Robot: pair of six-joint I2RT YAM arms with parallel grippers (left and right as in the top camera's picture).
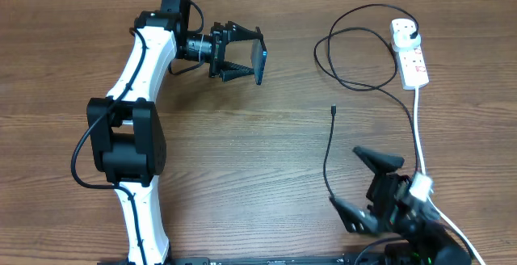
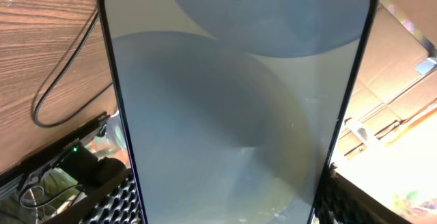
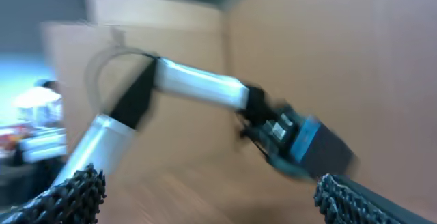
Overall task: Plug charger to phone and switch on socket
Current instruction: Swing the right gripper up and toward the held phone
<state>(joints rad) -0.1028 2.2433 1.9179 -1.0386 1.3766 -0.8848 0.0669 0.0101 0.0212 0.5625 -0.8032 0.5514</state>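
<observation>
Wood-grain worktop (image 1: 242,152) stretches under both arms, and brown cardboard (image 3: 328,60) closes off the space behind.

The left pincer (image 1: 242,53) is clamped on the phone (image 1: 261,59) and holds it off the wood, on edge. The pale blue screen faces back at the wrist camera and nearly fills that view. The fingers (image 2: 109,197) press on the long sides. I take the raised hold as a way to keep the phone steady and reachable for a connector, though I cannot make out the port.

The right pincer (image 1: 363,188) is raised at the near right edge, jaws spread wide and empty. Its own view is blurred, but nothing shows between the two tips.

Just beside it runs the charger (image 1: 325,164). Its small tip (image 1: 333,109) lies on the wood, well apart from the phone. A wide loop of cable leads up to the plug (image 1: 407,29), which looks already seated in the socket (image 1: 412,59) at the far right. A thick white lead (image 1: 418,128) trails from the strip down past the right arm. Whether the switch is on, I cannot tell.

By my reckoning, the tip wants picking up first. It is thin and flat to the wood, so that will be a fiddly pinch.
</observation>
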